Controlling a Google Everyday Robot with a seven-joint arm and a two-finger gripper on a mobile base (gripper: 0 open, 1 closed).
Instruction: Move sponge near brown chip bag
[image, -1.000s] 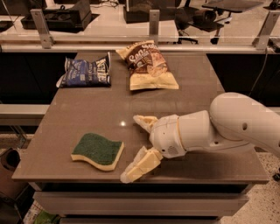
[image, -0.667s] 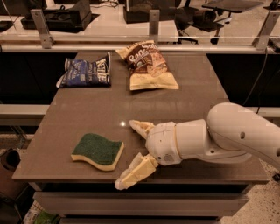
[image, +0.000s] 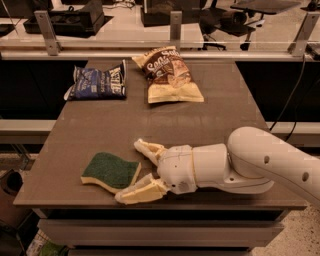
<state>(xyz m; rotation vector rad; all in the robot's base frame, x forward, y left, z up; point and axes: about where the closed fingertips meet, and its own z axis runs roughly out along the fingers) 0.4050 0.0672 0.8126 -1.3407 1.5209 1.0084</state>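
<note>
While spread apart, smooth cream claw (image: 128, 172) beside wavy green-topped sponge (image: 109, 170), crinkled brown chip bag (image: 168, 75) beyond.

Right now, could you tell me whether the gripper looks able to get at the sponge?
Probably yes: the open gripper is right at the sponge, a finger on either side of its end, with nothing in between.

A cream-coloured two-finger hand (image: 129, 171) reaches low over the flat brown surface (image: 225, 105), its fingers spread wide apart. The near edge of a wavy-edged sponge (image: 107, 170), dark green over pale yellow foam, sits between the fingertips. Well beyond the hand lies a crinkled brown chip bag (image: 169, 75) with cream ends. Beside that bag, on the side the fingers point toward, lies a creased blue chip bag (image: 97, 82).
</note>
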